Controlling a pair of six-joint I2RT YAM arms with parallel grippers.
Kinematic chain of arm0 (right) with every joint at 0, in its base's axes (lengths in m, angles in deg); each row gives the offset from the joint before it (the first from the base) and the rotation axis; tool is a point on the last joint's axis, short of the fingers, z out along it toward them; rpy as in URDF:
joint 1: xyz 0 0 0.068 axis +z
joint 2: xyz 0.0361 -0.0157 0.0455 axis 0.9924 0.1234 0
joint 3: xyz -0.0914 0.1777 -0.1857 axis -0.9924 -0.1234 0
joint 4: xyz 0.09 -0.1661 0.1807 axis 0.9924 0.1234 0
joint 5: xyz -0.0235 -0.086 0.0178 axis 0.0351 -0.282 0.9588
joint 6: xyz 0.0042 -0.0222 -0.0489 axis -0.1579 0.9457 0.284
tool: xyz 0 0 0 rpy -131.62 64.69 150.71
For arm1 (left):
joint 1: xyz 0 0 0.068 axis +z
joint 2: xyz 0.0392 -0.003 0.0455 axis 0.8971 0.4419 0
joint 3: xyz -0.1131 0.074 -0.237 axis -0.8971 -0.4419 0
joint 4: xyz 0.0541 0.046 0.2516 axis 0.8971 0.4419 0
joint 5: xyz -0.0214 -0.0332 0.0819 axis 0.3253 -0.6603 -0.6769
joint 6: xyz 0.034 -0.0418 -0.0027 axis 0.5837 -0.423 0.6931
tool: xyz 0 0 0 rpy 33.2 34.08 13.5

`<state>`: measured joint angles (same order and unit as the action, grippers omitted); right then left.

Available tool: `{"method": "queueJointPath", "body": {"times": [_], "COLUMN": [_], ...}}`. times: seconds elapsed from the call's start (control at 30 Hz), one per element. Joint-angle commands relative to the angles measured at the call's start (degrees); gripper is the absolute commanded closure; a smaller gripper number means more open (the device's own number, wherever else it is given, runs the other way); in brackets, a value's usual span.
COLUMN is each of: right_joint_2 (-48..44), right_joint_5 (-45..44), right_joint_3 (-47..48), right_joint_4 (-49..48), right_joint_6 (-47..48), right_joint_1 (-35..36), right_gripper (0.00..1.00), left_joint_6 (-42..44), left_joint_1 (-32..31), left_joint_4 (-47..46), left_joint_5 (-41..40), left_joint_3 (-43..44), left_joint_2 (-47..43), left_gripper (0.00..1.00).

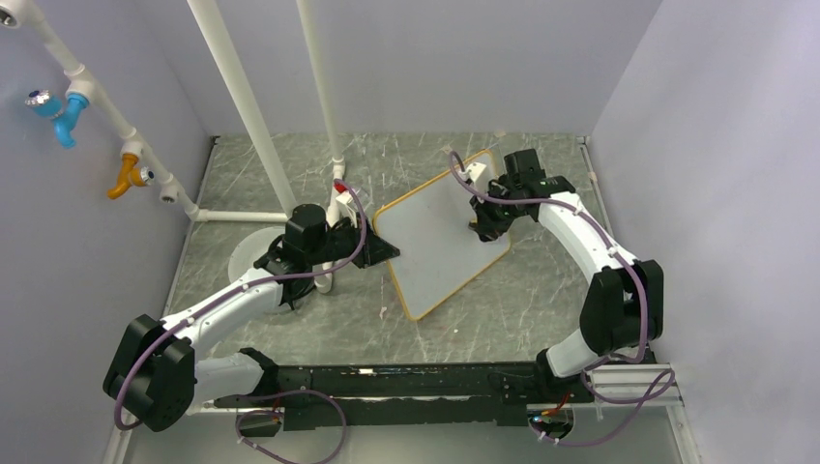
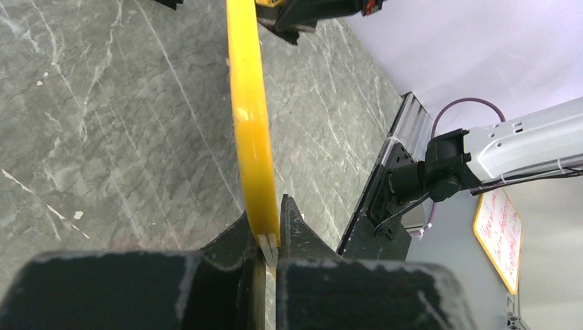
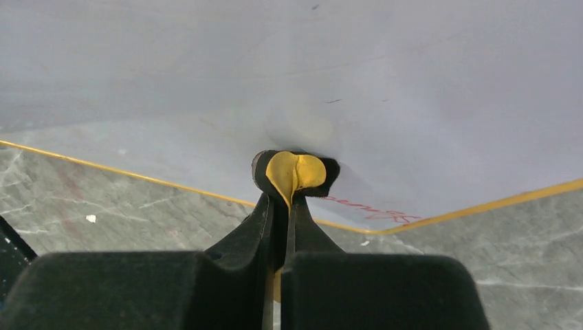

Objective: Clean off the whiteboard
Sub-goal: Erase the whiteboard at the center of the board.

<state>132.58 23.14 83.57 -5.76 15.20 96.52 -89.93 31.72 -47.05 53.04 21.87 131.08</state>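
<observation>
The left gripper (image 2: pixel 271 237) is clamped on the yellow frame edge of the whiteboard (image 1: pixel 440 246), which reaches across to the right gripper (image 3: pixel 285 206). That gripper pinches a small yellow pad (image 3: pixel 297 172) pressed against the board's face. Red scrawl (image 3: pixel 368 208) sits just beside the pad, with the grey worktop (image 3: pixel 103 213) beyond.

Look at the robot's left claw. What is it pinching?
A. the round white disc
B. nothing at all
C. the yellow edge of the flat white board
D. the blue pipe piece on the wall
C: the left wrist view shows the left claw shut tight on the yellow-framed flat white whiteboard, pinching its thin edge.
</observation>
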Motion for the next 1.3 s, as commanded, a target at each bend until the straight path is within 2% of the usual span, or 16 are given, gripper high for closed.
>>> {"method": "queueJointPath", "body": {"times": [0.0,0.1,0.2,0.4,0.53,0.8,1.03,1.27], "right_joint_2": [-1.0,-0.6,-0.5,-2.9,-2.2,-2.1,-2.6,-3.7], "right_joint_5": [2.2,0.9,0.3,5.5,4.4,5.2,2.8,3.0], "right_joint_3": [-7.3,-13.1,-14.8,-4.9,-2.0,-10.3,-19.4,-8.9], "right_joint_4": [-3.2,-2.9,-1.7,0.0,-2.6,-0.9,-1.3,-1.9], "right_joint_6": [0.8,3.1,4.1,3.6,2.9,7.8,9.8,5.8], "right_joint_1": [1.7,1.7,0.8,-7.9,-11.5,-11.4,-7.8,-7.7], "right_gripper": [1.00,1.00,1.00,1.00,1.00,1.00,1.00,1.00], "left_joint_6": [-0.7,-0.3,-0.3,0.2,0.9,1.4,1.7,2.0], "left_joint_1": [-0.4,-0.4,-0.5,-0.4,-0.4,-0.4,-0.5,-0.4], "left_joint_4": [-5.7,-5.4,-5.7,-4.8,-3.7,-3.1,-3.1,-2.2], "left_joint_5": [9.1,9.0,9.3,9.0,8.8,8.5,8.6,8.6], "left_joint_3": [0.9,1.0,1.1,1.9,2.5,2.5,3.1,3.3], "left_joint_2": [-1.5,-1.6,-1.4,-1.0,-1.0,-1.5,-0.7,-0.7], "left_gripper": [1.00,1.00,1.00,1.00,1.00,1.00,1.00,1.00]}}
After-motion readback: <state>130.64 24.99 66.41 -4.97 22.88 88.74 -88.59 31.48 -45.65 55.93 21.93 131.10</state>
